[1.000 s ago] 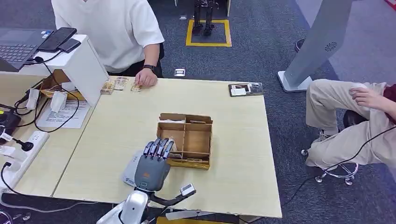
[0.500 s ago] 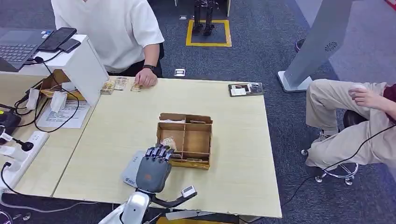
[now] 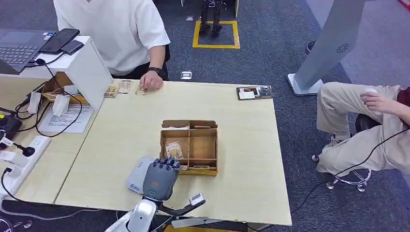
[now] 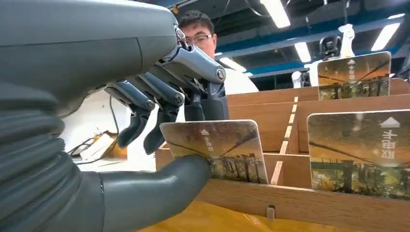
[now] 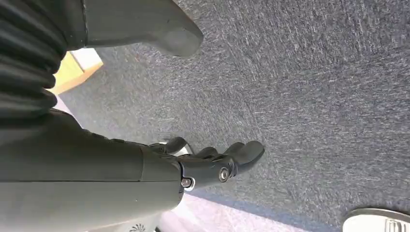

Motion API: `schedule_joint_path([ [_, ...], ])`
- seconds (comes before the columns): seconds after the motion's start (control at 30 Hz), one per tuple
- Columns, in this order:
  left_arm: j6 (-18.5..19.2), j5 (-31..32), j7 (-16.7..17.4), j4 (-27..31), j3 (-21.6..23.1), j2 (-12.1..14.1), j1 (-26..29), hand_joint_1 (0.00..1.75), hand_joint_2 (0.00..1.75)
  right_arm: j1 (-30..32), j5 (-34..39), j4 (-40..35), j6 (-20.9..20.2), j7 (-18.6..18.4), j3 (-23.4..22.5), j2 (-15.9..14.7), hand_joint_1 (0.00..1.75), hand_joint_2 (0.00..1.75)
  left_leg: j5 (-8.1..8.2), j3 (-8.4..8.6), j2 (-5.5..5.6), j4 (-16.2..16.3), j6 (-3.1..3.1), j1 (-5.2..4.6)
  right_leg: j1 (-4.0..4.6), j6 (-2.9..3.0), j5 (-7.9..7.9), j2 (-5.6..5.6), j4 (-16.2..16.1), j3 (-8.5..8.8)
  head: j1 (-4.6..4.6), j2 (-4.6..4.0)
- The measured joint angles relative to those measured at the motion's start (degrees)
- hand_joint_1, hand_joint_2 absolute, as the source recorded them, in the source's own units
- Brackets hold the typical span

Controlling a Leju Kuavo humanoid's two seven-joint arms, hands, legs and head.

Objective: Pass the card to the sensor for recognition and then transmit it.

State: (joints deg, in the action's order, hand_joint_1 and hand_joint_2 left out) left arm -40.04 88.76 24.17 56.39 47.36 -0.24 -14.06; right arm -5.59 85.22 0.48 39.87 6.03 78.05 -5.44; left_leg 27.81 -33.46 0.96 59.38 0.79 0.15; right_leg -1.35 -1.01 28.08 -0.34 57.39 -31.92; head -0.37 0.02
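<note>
A wooden divided box (image 3: pixel 191 170) stands mid-table. A photo-printed card (image 3: pixel 174 149) stands tilted in its near-left compartment. My left hand (image 3: pixel 158 178) is at the box's near-left corner, fingertips curled over the wall. In the left wrist view my left hand (image 4: pixel 121 72) pinches that card (image 4: pixel 217 147), thumb on its face and dark fingers behind its upper edge. Two more cards (image 4: pixel 360 152) stand in neighbouring slots of the box (image 4: pixel 314 208). The white sensor pad (image 3: pixel 136 178) lies on the table beside the hand. My right hand (image 5: pixel 208 166) hangs over grey carpet, holding nothing.
A person in a white shirt (image 3: pixel 116 34) sits at the far side, one hand on small cards (image 3: pixel 118 88). A dark tray (image 3: pixel 254 92) lies at the far right corner. A white stand (image 3: pixel 89 67), cables and a power strip (image 3: pixel 24 154) crowd the left. Another person (image 3: pixel 367 121) sits at the right.
My left hand is still at the box's near-left corner and its fingers have curled in. The card now shows tilted in the near-left compartment. The box has shifted slightly toward me.
</note>
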Motion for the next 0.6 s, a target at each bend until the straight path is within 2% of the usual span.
schedule_joint_path([
  [0.1, 0.0, 0.0, -0.2, -0.6, -0.4, -0.4, -0.1, 1.62, 1.75, 0.0, 0.0, 0.0, 0.0, 0.0, -0.1, 0.0, 0.0, 1.75, 0.0, 0.02, 0.0, 0.0, 0.0, 0.0, 0.0, 0.0, 0.0, 0.0, 0.0, 0.03, -0.02, -0.02],
  [0.33, -0.3, 0.0, -1.7, -1.8, -1.5, -1.4, -0.2, 1.62, 1.75, 0.0, 0.1, 0.0, 0.0, 0.0, -0.2, 0.0, 0.0, 1.75, 0.0, 0.11, 0.01, 0.0, 0.0, 0.0, 0.0, 0.0, 0.0, -0.04, 0.0, 0.14, -0.02, -0.02],
  [0.37, -0.3, 0.0, -1.8, -1.9, -1.6, -1.5, -0.2, 1.75, 1.75, 0.0, 0.1, 0.0, 0.0, 0.0, -0.2, 0.0, 0.0, 1.75, 0.0, 0.13, 0.01, 0.0, 0.0, 0.0, 0.0, 0.0, 0.0, -0.04, 0.0, 0.16, 0.0, -0.02],
  [0.6, -0.4, 0.0, -2.8, -1.9, -2.3, -1.7, -0.1, 1.75, 1.75, 0.0, 0.2, 0.0, 0.0, 0.0, -0.2, 0.0, 0.0, 1.75, -0.01, 0.27, 0.01, 0.0, 0.0, 0.0, 0.0, 0.0, -0.01, -0.05, 0.0, 0.31, -0.02, -0.02],
])
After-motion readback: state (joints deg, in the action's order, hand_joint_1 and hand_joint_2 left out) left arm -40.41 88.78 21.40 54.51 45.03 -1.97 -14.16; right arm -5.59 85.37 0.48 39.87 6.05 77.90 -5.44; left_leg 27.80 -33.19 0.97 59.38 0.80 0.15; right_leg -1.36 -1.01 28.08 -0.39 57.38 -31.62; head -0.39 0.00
